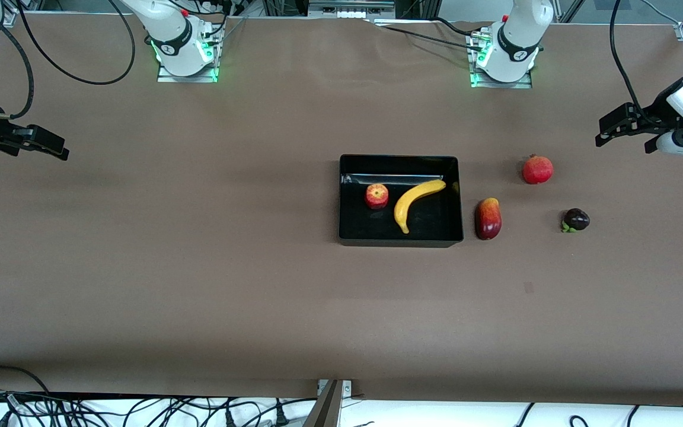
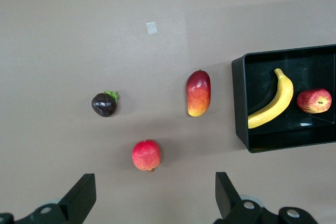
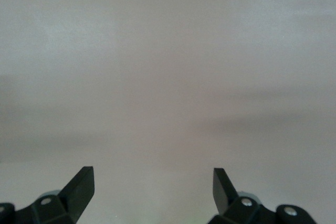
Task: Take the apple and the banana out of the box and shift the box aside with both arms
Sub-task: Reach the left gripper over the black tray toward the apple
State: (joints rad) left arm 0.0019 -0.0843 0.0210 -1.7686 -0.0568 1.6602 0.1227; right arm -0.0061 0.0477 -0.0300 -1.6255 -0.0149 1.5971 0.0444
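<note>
The black box [image 1: 400, 238] [image 2: 240, 103] sits mid-table, and inside it lie the small red-and-yellow apple [image 1: 376, 196] [image 2: 314, 100] and the curved yellow banana [image 1: 414, 203] [image 2: 275, 103]. My left gripper [image 1: 608, 131] [image 2: 155, 190] hangs open and empty in the air at the left arm's end of the table, above bare table close to the pomegranate. At the other end of the table my right gripper [image 1: 57, 148] [image 3: 153, 184] is open too, over bare brown table, holding nothing.
Outside the box, toward the left arm's end, lie a red-yellow mango [image 1: 488, 218] [image 2: 198, 93], a red pomegranate [image 1: 537, 169] [image 2: 146, 155] and a dark purple fruit with green leaves [image 1: 575, 220] [image 2: 104, 104]. A small pale patch [image 1: 528, 287] [image 2: 151, 28] marks the brown table [image 1: 199, 267].
</note>
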